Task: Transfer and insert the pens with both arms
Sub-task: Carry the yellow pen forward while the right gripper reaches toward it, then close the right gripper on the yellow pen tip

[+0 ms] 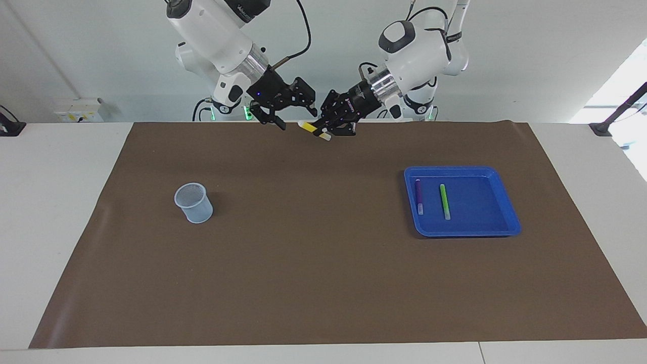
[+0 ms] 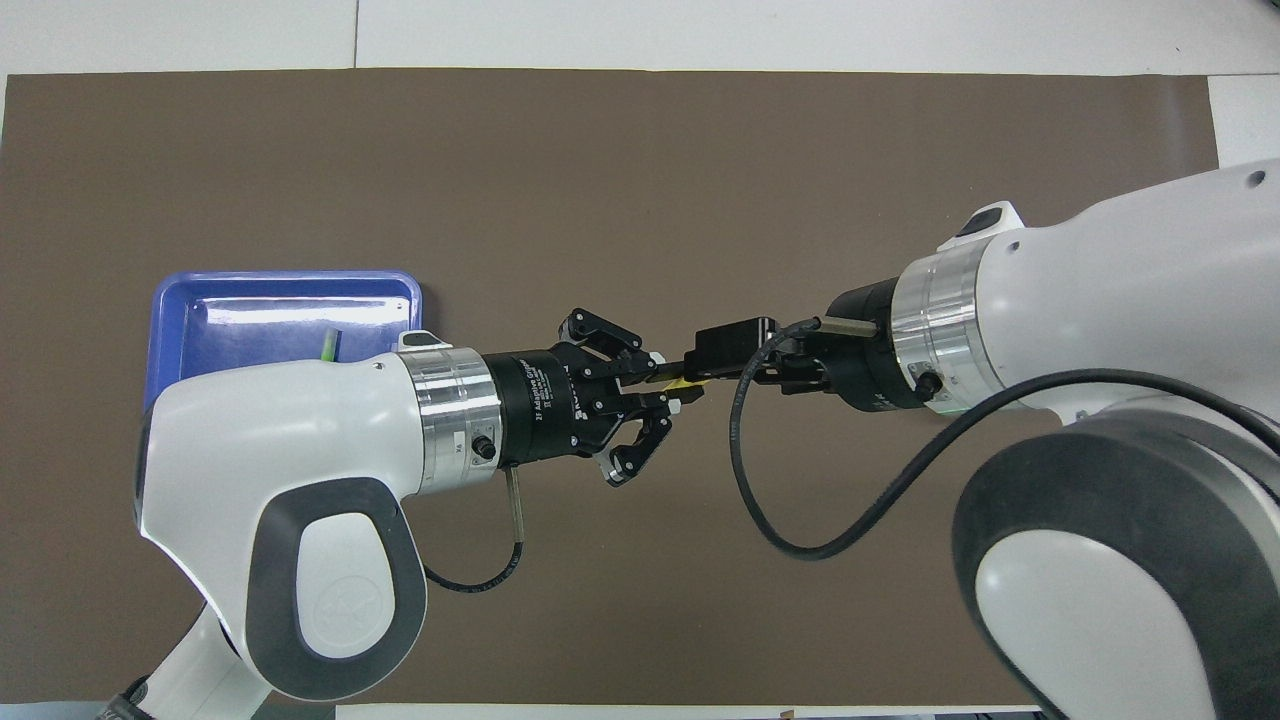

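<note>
One yellow pen (image 1: 314, 130) is up in the air between the two grippers, over the middle of the mat, and the handover turns on how it lies. We see the left gripper (image 1: 323, 132) with its fingers clamped on the pen's lower end, the shaft running from there up toward the right gripper (image 1: 295, 115) (so the long axis points almost straight at the receiving arm). We judge the right fingers spread wide, holding nothing, with the pen's free whitish tip reaching in between them or just at their mouth; from overhead they cover most of the shaft. The purple pen (image 1: 419, 196) and green pen (image 1: 445, 201) lie side by side in the tray (image 1: 488, 227), well apart from the cup (image 1: 193, 202).
</note>
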You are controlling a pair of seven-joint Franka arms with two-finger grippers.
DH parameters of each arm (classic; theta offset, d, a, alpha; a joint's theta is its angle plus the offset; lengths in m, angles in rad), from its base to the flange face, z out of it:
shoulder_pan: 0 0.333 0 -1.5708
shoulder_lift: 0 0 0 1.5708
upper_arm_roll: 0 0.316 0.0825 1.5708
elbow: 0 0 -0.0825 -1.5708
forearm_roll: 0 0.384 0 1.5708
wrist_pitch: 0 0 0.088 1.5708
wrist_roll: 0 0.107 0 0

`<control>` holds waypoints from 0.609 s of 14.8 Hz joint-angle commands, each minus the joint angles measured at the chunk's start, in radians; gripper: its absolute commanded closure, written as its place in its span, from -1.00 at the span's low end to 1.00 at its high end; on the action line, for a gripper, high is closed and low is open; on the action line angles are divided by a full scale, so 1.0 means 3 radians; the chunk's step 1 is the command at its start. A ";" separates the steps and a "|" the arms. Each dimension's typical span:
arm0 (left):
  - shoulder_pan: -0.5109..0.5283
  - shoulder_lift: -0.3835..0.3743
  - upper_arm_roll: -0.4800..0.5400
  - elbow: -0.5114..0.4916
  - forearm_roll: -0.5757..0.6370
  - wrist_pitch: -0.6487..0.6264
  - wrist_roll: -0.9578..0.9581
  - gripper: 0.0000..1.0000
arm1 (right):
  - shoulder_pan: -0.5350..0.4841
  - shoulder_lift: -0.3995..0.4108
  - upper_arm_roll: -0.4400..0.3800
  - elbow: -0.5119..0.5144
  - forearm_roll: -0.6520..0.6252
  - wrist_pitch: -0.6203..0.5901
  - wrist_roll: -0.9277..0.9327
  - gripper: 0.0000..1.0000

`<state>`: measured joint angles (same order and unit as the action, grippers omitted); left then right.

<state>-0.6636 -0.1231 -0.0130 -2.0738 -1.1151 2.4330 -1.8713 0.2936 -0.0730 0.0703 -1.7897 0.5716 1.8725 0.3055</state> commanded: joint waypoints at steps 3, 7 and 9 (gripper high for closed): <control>-0.0069 -0.0137 0.0033 -0.0149 -0.0072 0.0071 -0.0026 1.00 | -0.0002 -0.0058 0.0001 -0.0104 0.0079 0.0165 -0.0083 -1.00; -0.0114 -0.0168 0.0033 -0.0169 -0.0067 0.0076 0.0071 1.00 | 0.0008 -0.0063 0.0001 -0.0109 0.0079 0.0237 -0.0037 -0.96; -0.0115 -0.0168 0.0033 -0.0169 -0.0067 0.0076 0.0096 1.00 | 0.0008 -0.0058 0.0006 -0.0109 0.0079 0.0237 -0.0037 -0.42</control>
<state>-0.6761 -0.1364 -0.0135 -2.0842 -1.1165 2.4340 -1.8649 0.2948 -0.0731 0.0703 -1.7960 0.5716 1.9236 0.3054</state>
